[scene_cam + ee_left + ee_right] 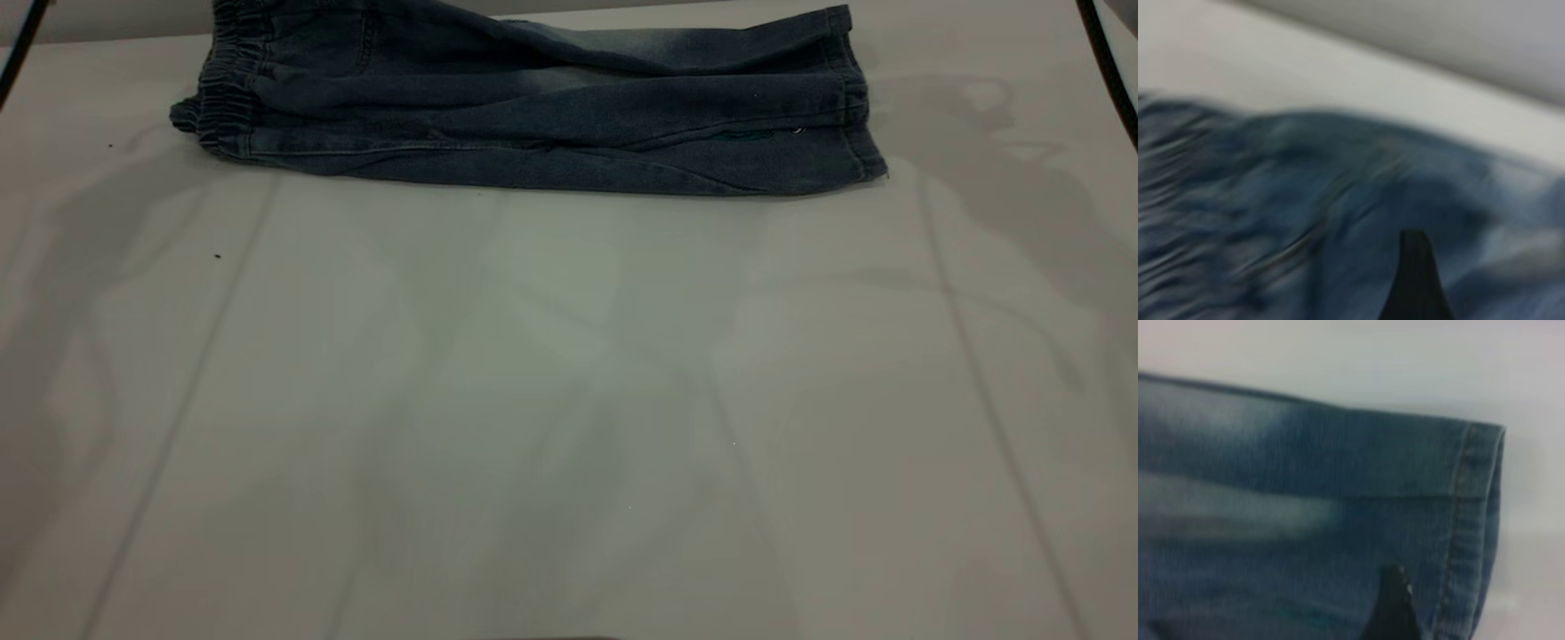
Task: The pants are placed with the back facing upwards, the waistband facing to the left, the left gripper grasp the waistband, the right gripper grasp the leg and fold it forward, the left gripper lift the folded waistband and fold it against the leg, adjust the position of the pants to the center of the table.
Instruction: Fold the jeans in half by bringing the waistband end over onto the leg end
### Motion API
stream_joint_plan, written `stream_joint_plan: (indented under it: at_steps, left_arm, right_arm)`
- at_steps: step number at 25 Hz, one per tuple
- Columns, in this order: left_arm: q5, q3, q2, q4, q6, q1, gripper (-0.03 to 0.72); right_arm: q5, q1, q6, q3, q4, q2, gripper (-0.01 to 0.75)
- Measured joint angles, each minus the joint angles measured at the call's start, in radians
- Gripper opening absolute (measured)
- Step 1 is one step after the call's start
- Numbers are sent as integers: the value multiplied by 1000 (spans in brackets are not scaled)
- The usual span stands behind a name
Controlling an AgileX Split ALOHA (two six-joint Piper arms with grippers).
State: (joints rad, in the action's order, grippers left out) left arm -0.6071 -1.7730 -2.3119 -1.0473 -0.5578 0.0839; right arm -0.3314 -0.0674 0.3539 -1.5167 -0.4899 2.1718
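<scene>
**Pants folded lengthwise at far edge; second fold pending**

As the exterior view records it, the pants [533, 107] lie along the far edge of the table [569, 400], well away from its centre, already doubled lengthwise into a long band. The waistband [227, 84] sits at the left end, the leg [836, 98] with its stitched hem at the right.

Handling, by my judgement: soft denim, moderate in weight, limp enough to sag and drape when lifted, not slippery and not fragile. The puckered elastic is the thickest, surest hold for my left gripper [1415, 287]; both layers should be taken together or the fold may slide open. The hem seam offers a similar firm edge at the other end.

Pincer findings:
- Left gripper: one dark fingertip shows in the left wrist view, over rumpled denim close to the gathered band. I cannot tell how wide I stand there, nor whether I hold cloth.
- Right gripper [1395, 610]: one dark fingertip shows over the leg, just beside the hem stitching. Opening and contact likewise cannot be told.

Neither gripper appears in the exterior view; only cables cross its upper corners.

Outstanding, as judged: waistband over to the leg, then centring.
</scene>
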Motion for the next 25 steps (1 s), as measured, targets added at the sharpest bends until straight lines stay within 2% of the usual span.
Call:
stream_joint_plan:
  at_steps: [3,10,14,19,25]
  left_arm:
    - [-61,-1,0,156,6,34,478]
    - [-119,-39,0,508,63,38,478]
    - [-121,-105,-4,643,185,38,478]
    - [-124,-183,-34,709,221,38,478]
    - [-93,-209,-106,706,223,34,478]
  right_arm:
    - [-26,0,34,-1,0,0,512]
    - [-74,-3,82,-5,0,0,512]
    - [-89,-54,169,-5,2,0,512]
    - [-86,-149,189,-5,1,0,512]
    - [-85,-210,189,-6,1,0,512]
